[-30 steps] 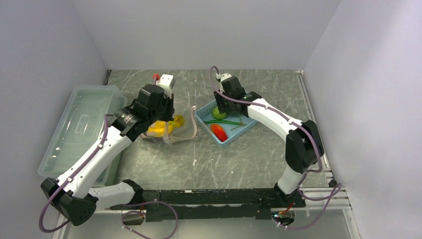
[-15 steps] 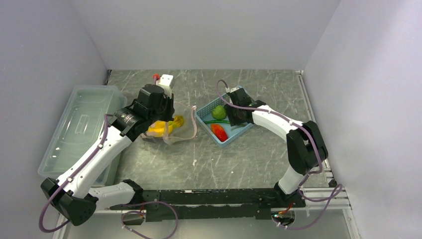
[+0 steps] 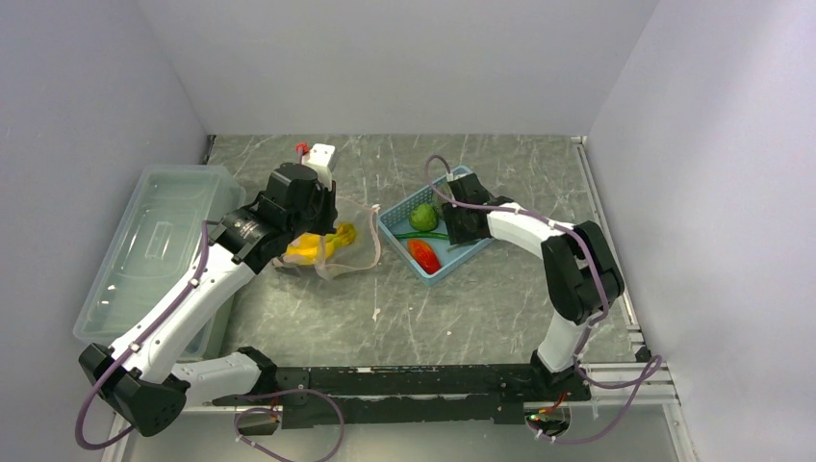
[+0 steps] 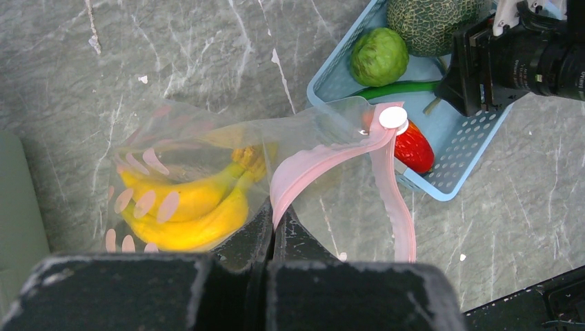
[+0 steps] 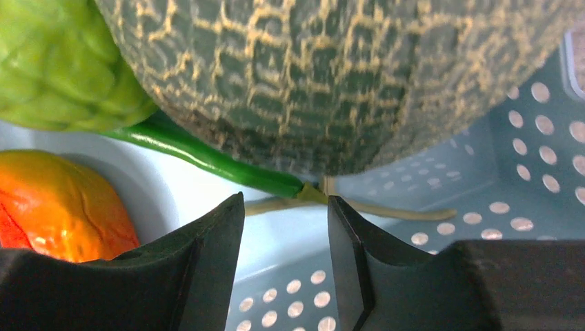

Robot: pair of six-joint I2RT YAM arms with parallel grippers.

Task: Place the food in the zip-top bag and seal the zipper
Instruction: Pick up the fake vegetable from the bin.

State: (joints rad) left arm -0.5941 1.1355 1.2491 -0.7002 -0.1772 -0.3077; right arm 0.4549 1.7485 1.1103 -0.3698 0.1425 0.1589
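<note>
The clear zip-top bag (image 4: 207, 148) lies on the table with a yellow banana (image 4: 190, 207) inside it. My left gripper (image 4: 274, 215) is shut on the pink zipper (image 4: 324, 162) and holds the bag's mouth up. My right gripper (image 5: 284, 203) is open, low inside the light-blue basket (image 3: 452, 265), empty. Its tips are just short of the stem of the thin green vegetable (image 5: 207, 158). A dark green round fruit (image 5: 331, 69) fills the view right behind the stem. To the left are a lime-green fruit (image 5: 62, 69) and a red-orange fruit (image 5: 55, 207).
A large translucent bin (image 3: 154, 241) stands along the left wall. The basket sits just right of the bag's mouth. A white slider (image 4: 393, 117) rides on the far end of the zipper. Grey walls close in the table on three sides.
My right gripper has swung from above the lime-green fruit to the basket's right side and dropped low into it. My left gripper and the bag have stayed still.
</note>
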